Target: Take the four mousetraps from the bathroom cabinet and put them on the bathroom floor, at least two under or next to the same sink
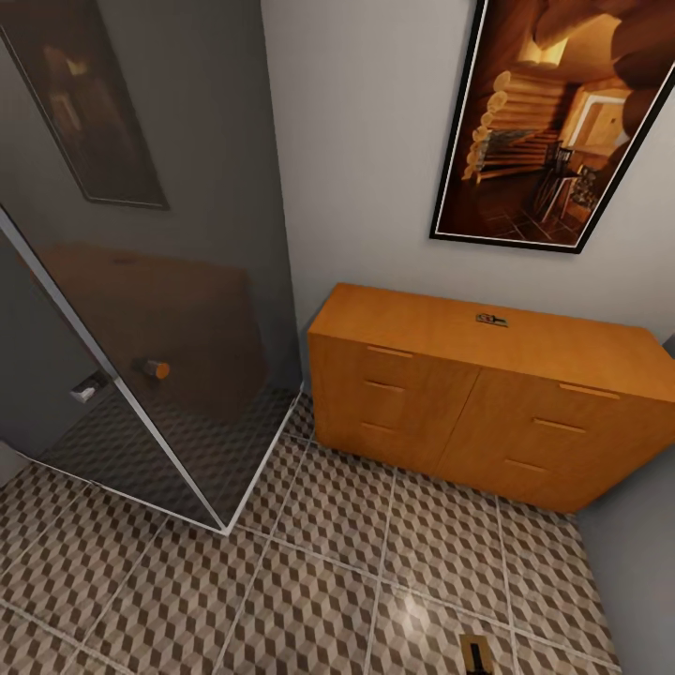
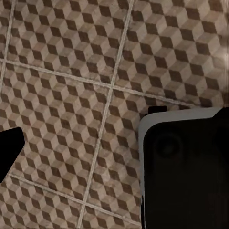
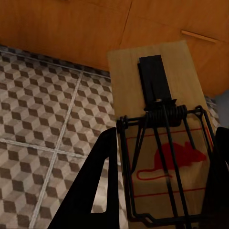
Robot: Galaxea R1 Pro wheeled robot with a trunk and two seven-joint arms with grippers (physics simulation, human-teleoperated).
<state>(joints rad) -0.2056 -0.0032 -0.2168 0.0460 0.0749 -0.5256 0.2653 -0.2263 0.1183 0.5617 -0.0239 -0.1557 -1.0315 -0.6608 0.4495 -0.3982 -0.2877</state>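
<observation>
Bathroom floor (image 1: 309, 581) tiles run up to the cabinet (image 1: 469, 394). Right gripper (image 3: 164, 191) clamps a mousetrap (image 3: 160, 138) just before the cabinet; another mousetrap (image 1: 491, 320) lies on the cabinet's top. Left pincer's spread: cannot tell. Step: carrying; next, probably lower it onto floor.

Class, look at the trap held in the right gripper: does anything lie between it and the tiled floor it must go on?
Nothing visible does. The mousetrap sits between the right gripper's fingers, with bare floor beside it; the cabinet stands behind, off that path.
</observation>
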